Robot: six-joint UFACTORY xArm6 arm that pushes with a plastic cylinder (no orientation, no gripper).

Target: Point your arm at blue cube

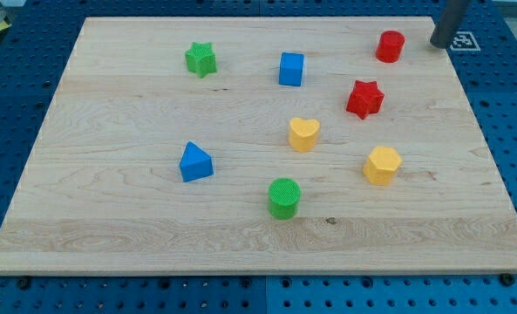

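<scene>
The blue cube (291,69) sits on the wooden board (136,113) near the view's top, a little right of centre. My tip (438,44) is at the board's top right corner, far to the right of the blue cube. It stands just right of the red cylinder (390,46) and touches no block.
A green star (201,59) lies at the top left. A red star (364,98) lies right of centre. A yellow heart (303,134), a yellow hexagon (382,165), a green cylinder (284,197) and a blue triangular block (195,162) lie lower down.
</scene>
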